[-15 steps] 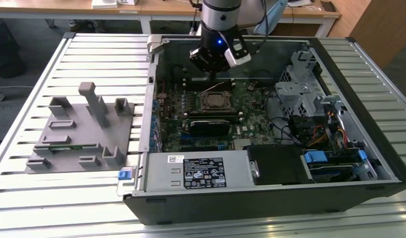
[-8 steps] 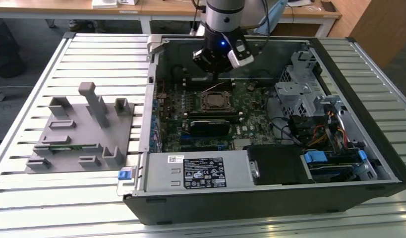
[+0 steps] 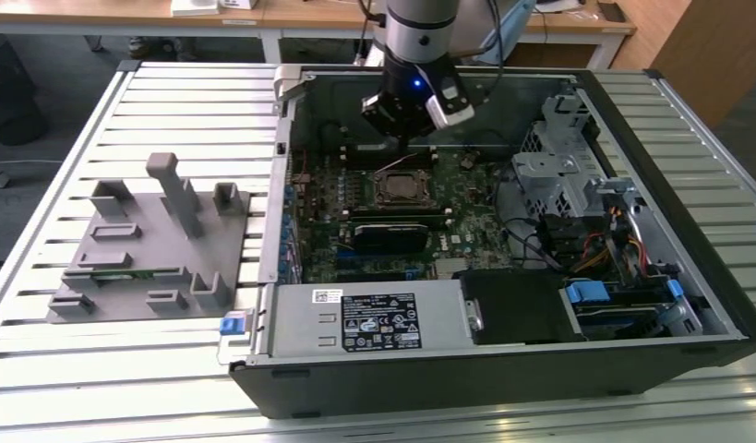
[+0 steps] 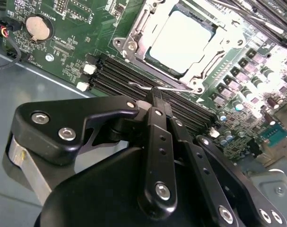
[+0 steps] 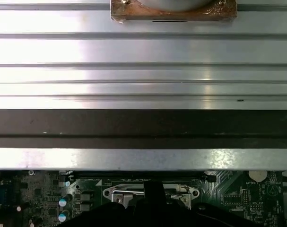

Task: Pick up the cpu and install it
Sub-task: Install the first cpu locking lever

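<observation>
One shiny silver square cpu (image 4: 181, 40) sits in its socket just beyond the black hand (image 4: 155, 97), fingers together, empty; bumping the unlatched frame could shift it.

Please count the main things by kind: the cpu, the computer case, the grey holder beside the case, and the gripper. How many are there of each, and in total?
cpu: 1
computer case: 1
grey holder: 1
gripper: 1
Total: 4

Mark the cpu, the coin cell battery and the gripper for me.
cpu (image 4: 181, 40): second wrist view, centre of its silver top, seated in the socket.
coin cell battery (image 4: 38, 27): second wrist view, middle of its round face.
gripper (image 4: 155, 94): second wrist view, at the closed fingertips.
</observation>
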Motion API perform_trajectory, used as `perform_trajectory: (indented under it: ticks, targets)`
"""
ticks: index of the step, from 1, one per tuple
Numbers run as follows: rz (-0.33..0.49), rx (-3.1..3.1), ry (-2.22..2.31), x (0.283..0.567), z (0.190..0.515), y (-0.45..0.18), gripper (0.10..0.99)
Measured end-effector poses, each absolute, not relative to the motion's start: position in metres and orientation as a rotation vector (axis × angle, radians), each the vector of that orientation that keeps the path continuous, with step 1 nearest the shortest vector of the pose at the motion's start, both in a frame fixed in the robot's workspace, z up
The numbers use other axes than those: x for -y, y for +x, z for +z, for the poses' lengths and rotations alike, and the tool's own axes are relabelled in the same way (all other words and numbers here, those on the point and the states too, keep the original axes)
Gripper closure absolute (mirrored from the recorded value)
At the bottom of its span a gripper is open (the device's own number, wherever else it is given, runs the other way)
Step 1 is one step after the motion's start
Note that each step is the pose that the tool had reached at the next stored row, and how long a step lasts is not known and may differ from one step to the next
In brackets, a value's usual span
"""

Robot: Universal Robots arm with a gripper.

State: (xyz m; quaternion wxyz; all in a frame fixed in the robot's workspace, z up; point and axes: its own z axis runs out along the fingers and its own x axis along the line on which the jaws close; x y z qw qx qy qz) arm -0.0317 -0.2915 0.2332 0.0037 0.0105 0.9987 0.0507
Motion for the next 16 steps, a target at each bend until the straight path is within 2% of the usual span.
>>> perform_trajectory:
  ticks: [16]
  targets:
    - [0.159,-3.130,0.033,0.2893,0.2244,-0.0230,0.980]
